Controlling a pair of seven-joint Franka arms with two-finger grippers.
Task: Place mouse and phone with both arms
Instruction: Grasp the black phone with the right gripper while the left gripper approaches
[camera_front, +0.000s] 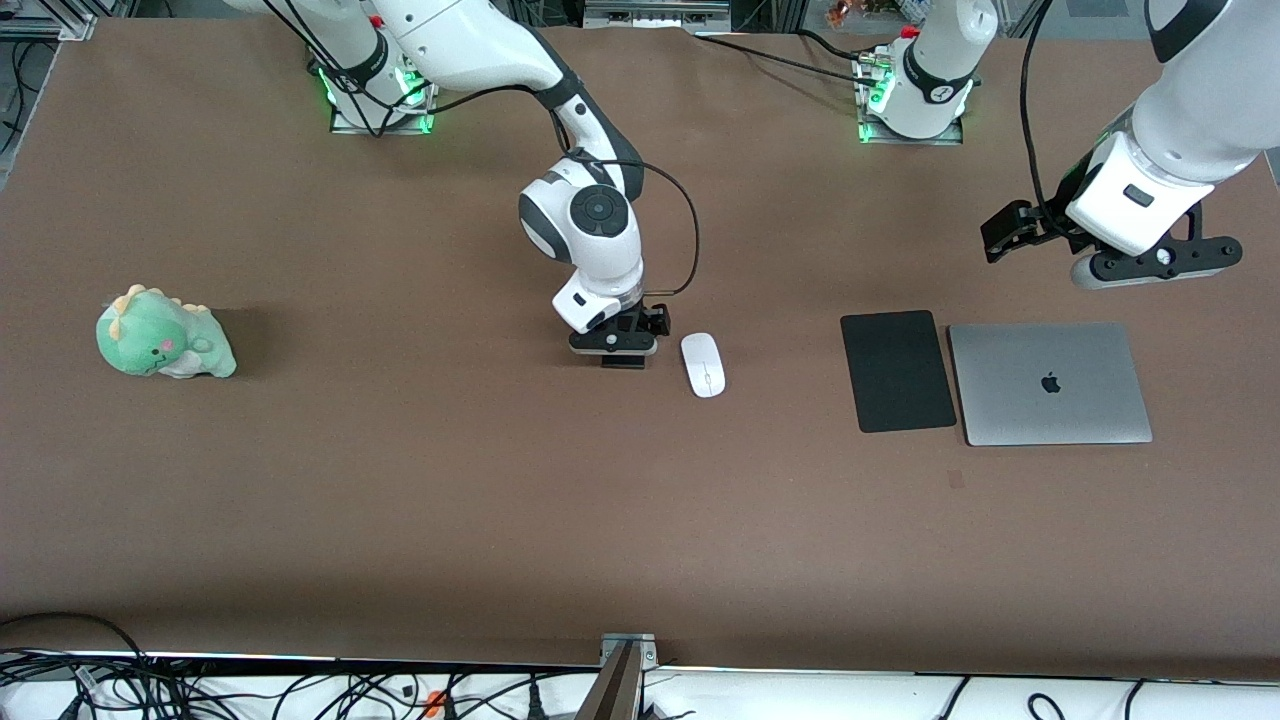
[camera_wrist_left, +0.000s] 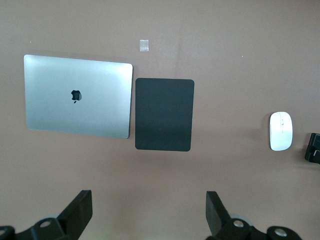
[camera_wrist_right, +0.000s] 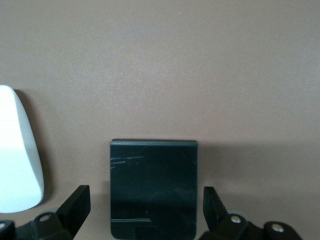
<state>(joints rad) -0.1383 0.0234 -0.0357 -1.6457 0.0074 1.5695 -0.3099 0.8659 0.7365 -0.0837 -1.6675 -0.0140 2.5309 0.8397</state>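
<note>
Glossy black, the phone (camera_wrist_right: 153, 187) lies flat on the matte brown table (camera_front: 400, 480), between our right claw's (camera_front: 615, 350) spread fingers. Just beside that claw toward the left arm's end we see the smooth white oval mouse (camera_front: 703, 364). Our left claw (camera_wrist_left: 145, 215) hangs spread near the dull pad (camera_wrist_left: 164, 114) and brushed-metal laptop (camera_wrist_left: 77, 96).

Robotics lab: bolted arm bases (camera_front: 380, 95), loose cables (camera_front: 200, 690) at table edge.
</note>
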